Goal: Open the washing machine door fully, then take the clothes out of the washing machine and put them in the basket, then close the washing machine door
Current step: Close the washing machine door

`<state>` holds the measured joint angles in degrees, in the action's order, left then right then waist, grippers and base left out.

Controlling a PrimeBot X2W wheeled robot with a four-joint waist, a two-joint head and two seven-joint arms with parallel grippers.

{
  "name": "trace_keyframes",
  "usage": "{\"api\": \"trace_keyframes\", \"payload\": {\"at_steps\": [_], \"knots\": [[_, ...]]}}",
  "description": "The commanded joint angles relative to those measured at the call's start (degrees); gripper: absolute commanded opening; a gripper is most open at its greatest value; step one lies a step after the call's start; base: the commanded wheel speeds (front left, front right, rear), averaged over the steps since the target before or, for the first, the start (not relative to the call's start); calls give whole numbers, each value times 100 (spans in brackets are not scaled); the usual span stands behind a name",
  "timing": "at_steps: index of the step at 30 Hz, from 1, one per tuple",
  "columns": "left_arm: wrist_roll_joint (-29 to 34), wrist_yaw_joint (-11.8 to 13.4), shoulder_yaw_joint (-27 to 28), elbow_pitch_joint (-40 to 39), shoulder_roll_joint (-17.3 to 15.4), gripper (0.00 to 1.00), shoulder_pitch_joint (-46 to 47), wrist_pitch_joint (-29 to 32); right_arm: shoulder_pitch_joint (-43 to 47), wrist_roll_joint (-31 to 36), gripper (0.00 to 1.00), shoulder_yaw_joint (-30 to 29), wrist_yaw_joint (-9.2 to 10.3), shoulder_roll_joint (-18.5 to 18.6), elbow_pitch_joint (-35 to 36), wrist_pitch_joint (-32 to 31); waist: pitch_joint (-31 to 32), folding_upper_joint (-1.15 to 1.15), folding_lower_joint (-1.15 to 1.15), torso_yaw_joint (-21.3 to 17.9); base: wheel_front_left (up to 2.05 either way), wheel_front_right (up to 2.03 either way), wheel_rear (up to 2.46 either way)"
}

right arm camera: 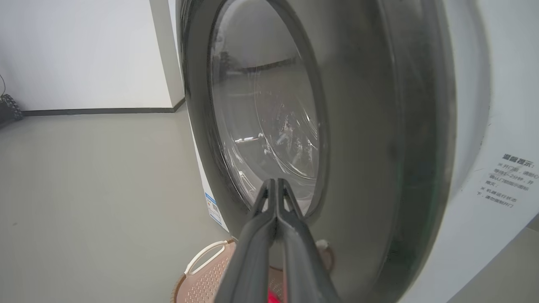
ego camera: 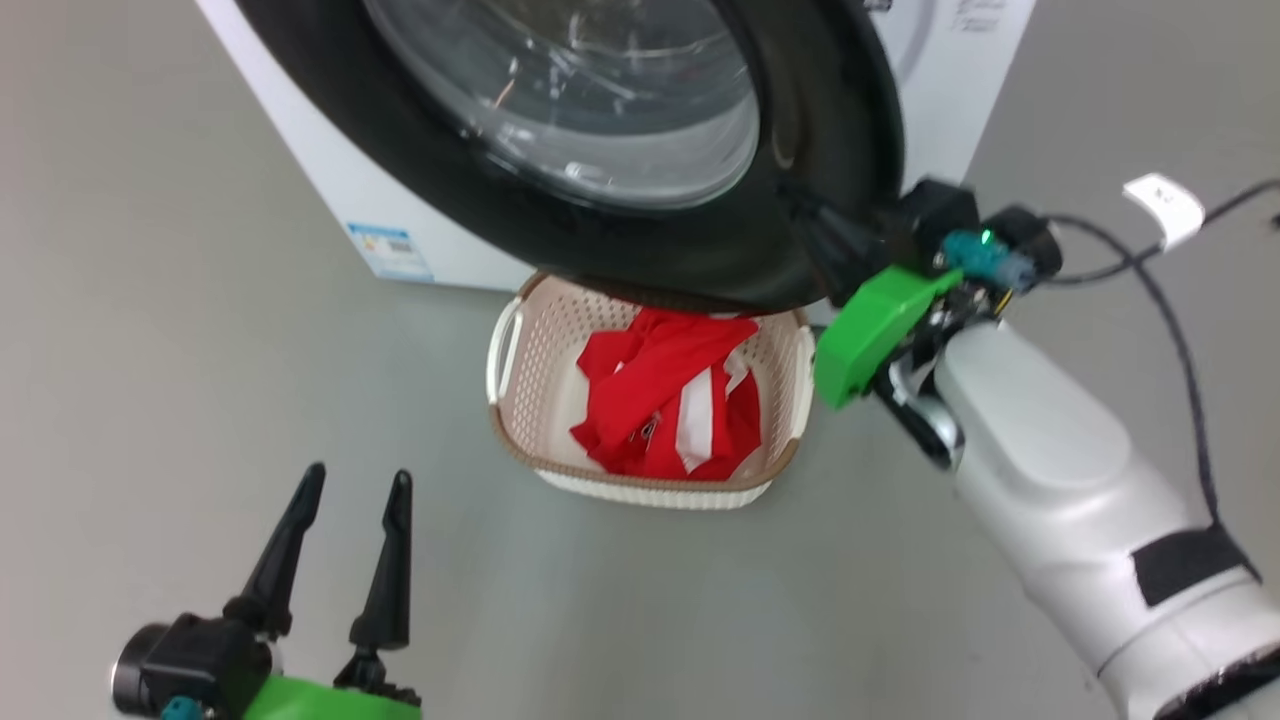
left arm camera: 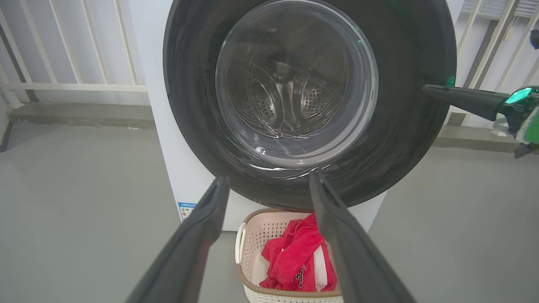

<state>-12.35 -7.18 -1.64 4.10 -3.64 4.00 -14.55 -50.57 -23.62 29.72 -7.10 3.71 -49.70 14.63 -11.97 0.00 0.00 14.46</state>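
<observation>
**Desk:** Where are the clothes (ego camera: 660,390)?

**Photographer:** The red and white garment lies crumpled in the basket (ego camera: 540,370). The basket stands on the grey floor (ego camera: 150,350) at the foot of the washing machine (ego camera: 330,180), right under the lower edge of the washing machine door (ego camera: 820,150).

**Desk:** And the door itself?

**Photographer:** Swung over the machine's front, with the steel drum visible through the glass. I cannot tell whether it is latched.

**Desk:** The arms?

**Photographer:** The right gripper (right arm camera: 274,183) has its two fingers pressed together, holding nothing. Its tips are at the black rim on the door's right side, though contact is hard to judge. The left gripper (ego camera: 358,472) hangs over bare floor to the left of the basket, fingers spread wide, empty, apart from everything.
</observation>
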Motion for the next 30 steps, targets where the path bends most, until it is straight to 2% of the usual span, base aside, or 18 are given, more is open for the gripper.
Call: {"api": "trace_keyframes", "payload": {"at_steps": [1, 12, 23, 30], "knots": [[-82, -30, 149, -117, -49, 100, 219, -45, -195, 89, 0, -55, -39, -83, 32, 37, -354, 0, 0, 249, 0, 0, 0], [-250, -31, -44, -75, -26, 100, 584, -45, -1079, 742, 0, -889, -39, -61, -365, 37, -920, 0, 0, 418, 0, 0, 0], [-388, -31, -168, 19, 40, 100, 838, -45, -2011, 1162, 0, -1614, -39, 315, -602, 37, -1382, 0, 0, 633, 0, 0, 0], [-417, -31, -162, 65, 57, 100, 926, -45, -2217, 1527, 0, -2053, -39, 372, -513, 37, -1468, 0, 0, 636, 0, 0, 0]]}}
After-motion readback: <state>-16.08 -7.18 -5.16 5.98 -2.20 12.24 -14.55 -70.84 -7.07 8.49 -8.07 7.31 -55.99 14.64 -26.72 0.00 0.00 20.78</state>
